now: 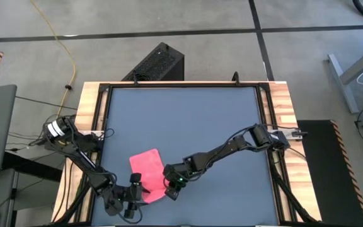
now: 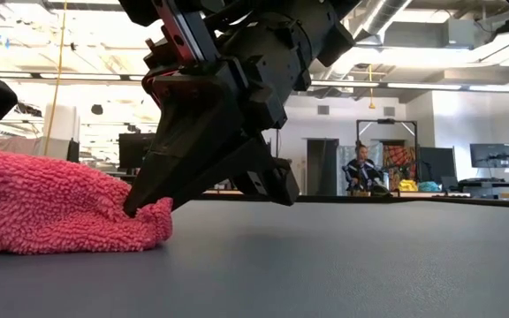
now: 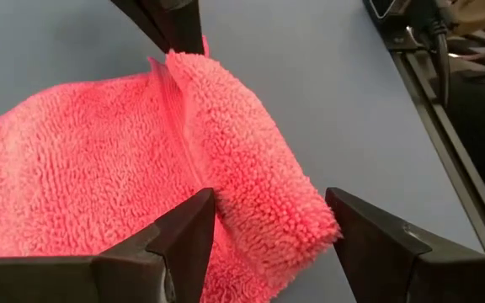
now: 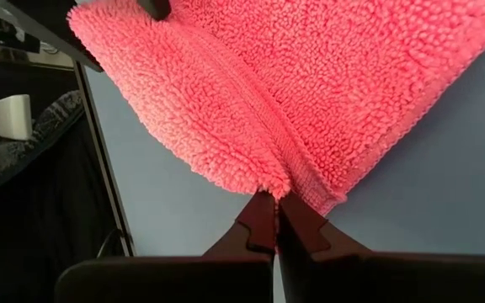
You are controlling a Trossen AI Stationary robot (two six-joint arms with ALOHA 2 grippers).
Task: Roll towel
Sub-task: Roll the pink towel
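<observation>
You have the towel (image 1: 147,171) lying near the front edge of the table (image 1: 188,120), left of centre, with its front hem already turned over into a short, loose fold. Both arms are on that folded end.

Your right gripper (image 4: 274,220) is closed, fingertips together, pinching the right-hand corner of the fold down at the table surface; the low view shows the tip buried in the pile with the cloth bunched against it. I judge this to be an anchor hold, keeping that corner from springing open.

Your left gripper (image 3: 268,231) stands wide, holding nothing. Its two fingers (image 3: 188,240) straddle the rolled end, one on each side, the inner one touching or just beside the pile. That placement reads as a regrip: jaws set around the fold, ready to close and carry the roll onward.

Edges and room:
- The fold sits close to the table's front rim (image 1: 188,222), so you have little space on the near side.
- The flat remainder of the towel runs away from the arms toward the table centre, and dark bare surface lies beyond it and to the right. Rolling in that direction meets no obstacle that I can see.
- The two grippers are just beside each other over the fold; any sideways shift risks contact between them.
- The roll is slack, so I expect it to loosen if both holds are off at once
</observation>
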